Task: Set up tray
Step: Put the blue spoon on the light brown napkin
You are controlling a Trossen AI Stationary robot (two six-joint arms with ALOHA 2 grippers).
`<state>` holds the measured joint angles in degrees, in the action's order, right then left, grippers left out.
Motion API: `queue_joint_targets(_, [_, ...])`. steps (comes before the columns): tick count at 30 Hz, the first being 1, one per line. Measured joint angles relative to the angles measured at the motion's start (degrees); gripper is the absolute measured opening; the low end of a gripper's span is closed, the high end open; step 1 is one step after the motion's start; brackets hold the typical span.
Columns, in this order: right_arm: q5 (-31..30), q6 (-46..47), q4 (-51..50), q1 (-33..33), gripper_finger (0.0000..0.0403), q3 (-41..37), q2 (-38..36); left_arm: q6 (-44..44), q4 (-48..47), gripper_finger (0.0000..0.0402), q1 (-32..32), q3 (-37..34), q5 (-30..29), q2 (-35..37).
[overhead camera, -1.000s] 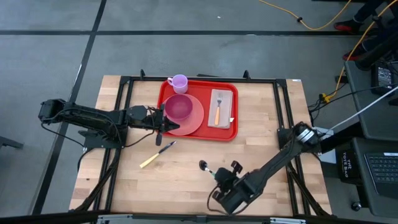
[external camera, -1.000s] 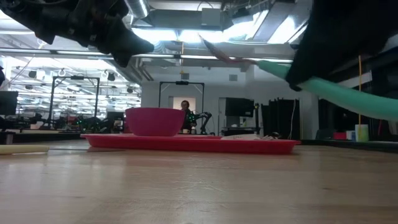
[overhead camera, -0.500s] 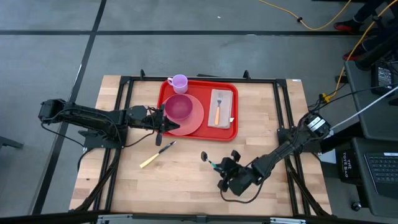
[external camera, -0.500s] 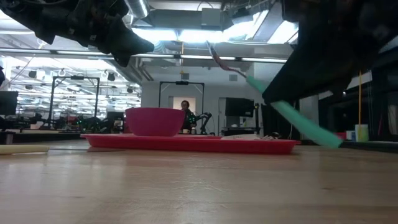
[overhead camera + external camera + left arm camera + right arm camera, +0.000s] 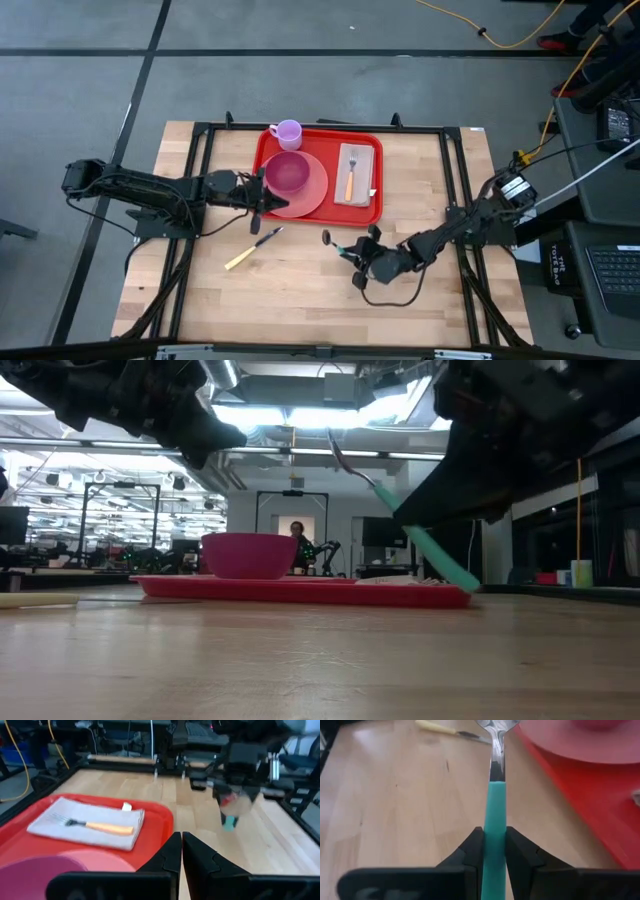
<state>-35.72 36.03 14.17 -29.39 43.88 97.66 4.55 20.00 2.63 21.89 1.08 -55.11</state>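
The red tray (image 5: 375, 212) lies at the table's far middle. It carries a pink plate (image 5: 314, 190) with a magenta bowl (image 5: 287, 172), a purple cup (image 5: 288, 131), and a fork (image 5: 350, 178) on a grey napkin. My right gripper (image 5: 358, 252) hovers just near of the tray's near right corner, shut on a teal-handled spoon (image 5: 338, 244). My left gripper (image 5: 262, 197) waits shut above the plate's left rim. A yellow-handled knife (image 5: 252, 248) lies flat on the wood. My right gripper pinches the spoon's teal handle (image 5: 495, 822) between its two fingers (image 5: 472, 851). It comes from the table's right, slanting down, with the spoon running on forward past the fingertips. The spoon is clear of the table and tilted, its bowl (image 5: 335, 445) high and the handle's free end (image 5: 460, 580) low.
The knife lies near of the tray's left part, left of the spoon. Black frame rails (image 5: 452, 170) run along the table's left and right sides. Bare wood (image 5: 290, 300) spreads over the near half.
My right gripper has gone from near the table's near edge toward the tray and has kept its height, tipping as it went. The spoon has gone from nearly level to a steep slant. The handle's free end has dropped and the bowl stays up.
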Motion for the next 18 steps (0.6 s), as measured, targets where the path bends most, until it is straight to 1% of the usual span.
queue_joint_targets(5, [2.8, -4.5, 4.9, 4.6, 0.0060, -3.0, -2.7, -0.2, -1.6, 0.0006, 0.0, 0.0, 0.0, 0.0])
queue_joint_targets(8, [3.2, -6.5, 5.4, 7.9, 0.0060, -3.5, -4.5, -0.3, -2.0, 0.0006, 0.0, 0.0, 0.0, 0.0])
queue_joint_targets(13, [4.4, -6.7, 5.5, 13.0, 0.0060, -3.7, -7.2, -0.3, -2.1, 0.0007, 0.0, 0.0, 0.0, 0.0])
queue_joint_targets(18, [5.1, -7.0, 8.2, 16.6, 0.0060, -3.7, -7.9, -0.3, -1.9, 0.0010, 0.0, 0.0, 0.0, 0.0])
